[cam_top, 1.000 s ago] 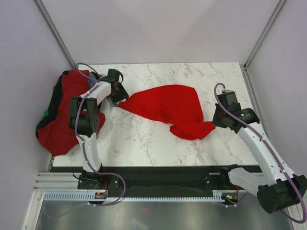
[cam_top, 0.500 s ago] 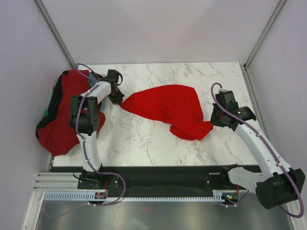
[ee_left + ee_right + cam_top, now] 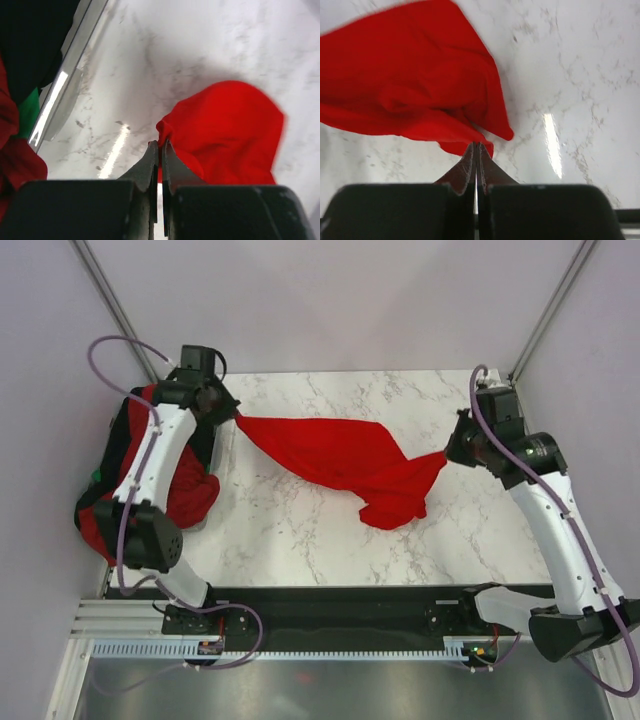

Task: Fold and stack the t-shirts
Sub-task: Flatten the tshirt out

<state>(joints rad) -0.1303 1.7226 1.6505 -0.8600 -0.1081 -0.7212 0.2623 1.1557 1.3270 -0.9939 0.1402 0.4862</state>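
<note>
The left gripper (image 3: 235, 420), far-left corner, and right gripper (image 3: 447, 453), right edge, each clench an end of the bright red cloth t-shirt (image 3: 340, 455), seemingly to stretch it flat.

The red t-shirt (image 3: 345, 455) was soft, matt cloth, creased into loose folds. The table (image 3: 300, 530) had a smooth, white marble-look top with grey veins, glossy enough to throw back bright streaks of light. The left gripper (image 3: 159, 146) and the right gripper (image 3: 475, 146) had dark, dull-finished fingers. The arm shells (image 3: 545, 518) were smooth white plastic.
</note>
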